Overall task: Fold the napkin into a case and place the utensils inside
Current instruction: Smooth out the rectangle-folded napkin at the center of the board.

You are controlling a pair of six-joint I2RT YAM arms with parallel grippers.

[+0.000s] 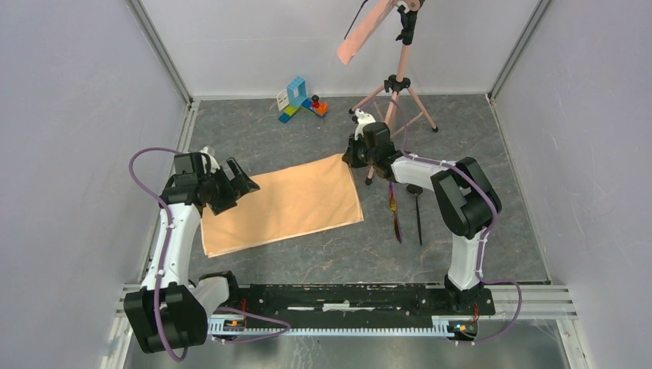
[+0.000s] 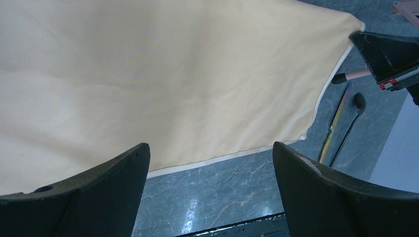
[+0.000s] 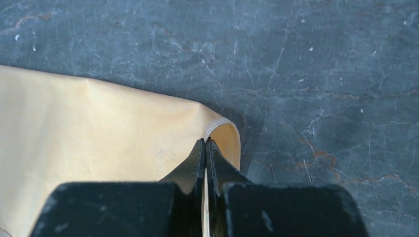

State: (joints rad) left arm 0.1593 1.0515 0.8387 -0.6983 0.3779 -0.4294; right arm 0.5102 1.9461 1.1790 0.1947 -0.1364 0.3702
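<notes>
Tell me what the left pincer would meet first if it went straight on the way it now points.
Most likely the napkin: the open left pincer aims at the cloth, which fills the view ahead. How steeply it tilts is unclear, so it could touch the table just before the hem.

Plain peach-tan napkin (image 1: pixel 281 204), iridescent purple-gold and black utensils (image 1: pixel 396 215), grey marbled table (image 1: pixel 477 131).

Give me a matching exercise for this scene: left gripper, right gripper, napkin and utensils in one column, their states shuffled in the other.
Column one: 1 left gripper; 2 right gripper; 3 napkin; 4 utensils.
Column two: A lying on the table, right of the napkin; B open; C mostly spread flat; D shut on a napkin corner.
Pairs: 1-B; 2-D; 3-C; 4-A.
</notes>
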